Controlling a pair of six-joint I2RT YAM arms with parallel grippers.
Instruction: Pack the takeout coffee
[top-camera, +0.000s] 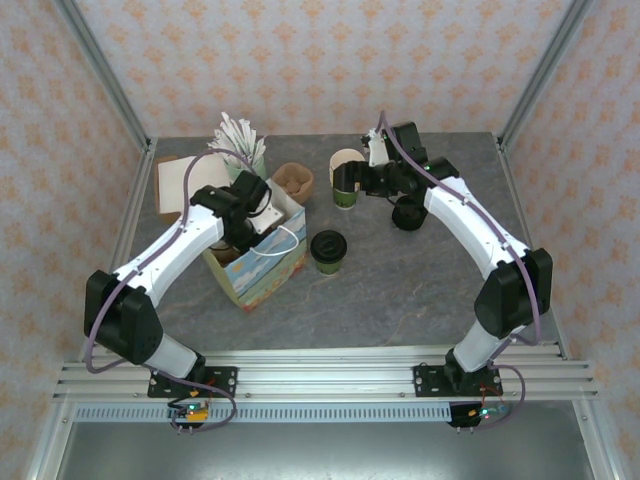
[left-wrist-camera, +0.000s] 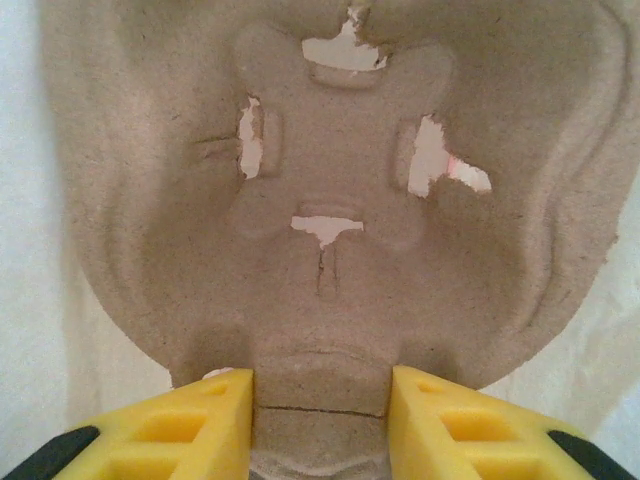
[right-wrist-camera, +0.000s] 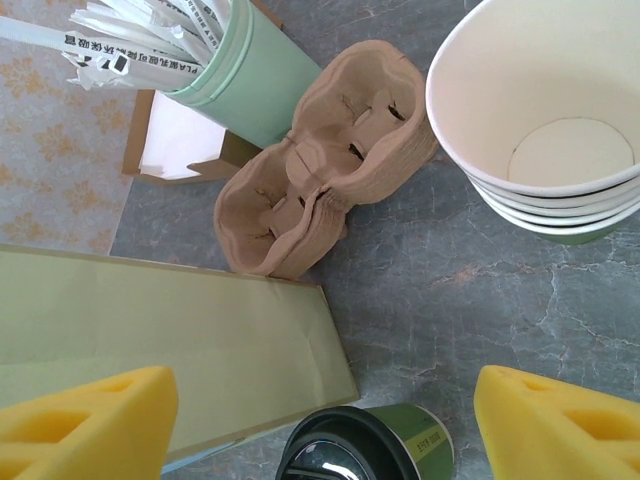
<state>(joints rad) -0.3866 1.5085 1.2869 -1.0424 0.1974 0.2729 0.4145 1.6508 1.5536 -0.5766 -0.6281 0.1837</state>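
The takeout coffee (top-camera: 327, 250), a cream and green cup under a black lid, stands on the table right of the paper bag (top-camera: 262, 272). In the right wrist view the coffee (right-wrist-camera: 365, 452) sits at the bottom edge, between and below my right gripper (right-wrist-camera: 322, 400), which is open and wide. That gripper (top-camera: 352, 182) hovers by the lidless cup stack. My left gripper (top-camera: 262, 212) reaches into the bag's mouth. In its own view the left gripper (left-wrist-camera: 320, 420) is part open around a tab of a brown pulp cup carrier (left-wrist-camera: 330, 180) against the bag's white inside.
A stack of pulp carriers (top-camera: 293, 182) lies behind the bag. The lidless cup stack (right-wrist-camera: 540, 120) and a pile of black lids (top-camera: 408, 212) sit at the back right. A green holder of wrapped straws (top-camera: 240, 148) and a flat box (top-camera: 182, 185) stand at the back left.
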